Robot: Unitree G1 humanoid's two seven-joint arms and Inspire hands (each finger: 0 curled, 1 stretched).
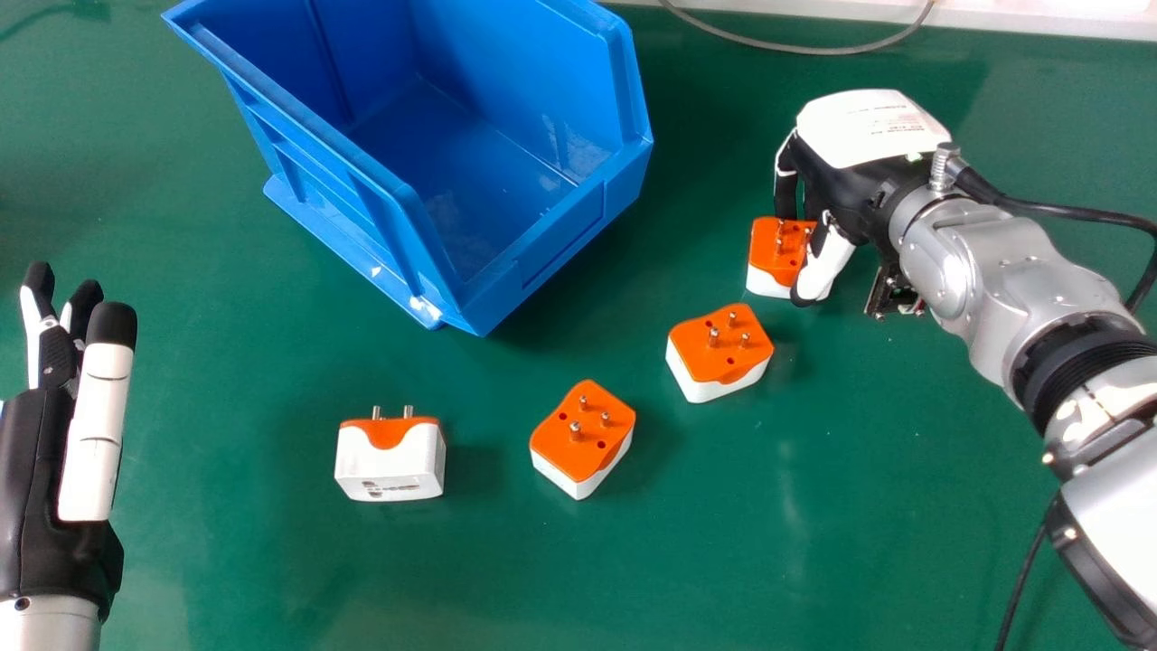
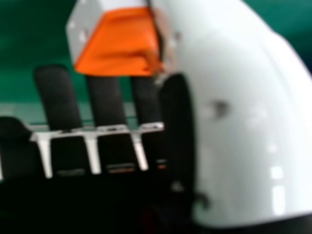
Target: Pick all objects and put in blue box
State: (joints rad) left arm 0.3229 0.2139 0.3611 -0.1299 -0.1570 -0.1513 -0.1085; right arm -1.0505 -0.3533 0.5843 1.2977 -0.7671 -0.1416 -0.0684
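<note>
The box (image 1: 551, 244) stands left of the right hand (image 1: 818, 237), its fingers and thumb clamped on one plug (image 1: 768, 258) — while three other plugs (image 1: 719, 353) lie between that hand and the left hand's (image 1: 63, 407) straight fingers.

From the right hand (image 1: 836, 176), you have free green table (image 1: 700, 194) toward nine o'clock, up to the blue box's (image 1: 565, 224) wall; at seven o'clock, an orange-and-white adapter (image 1: 710, 353) blocks you
</note>
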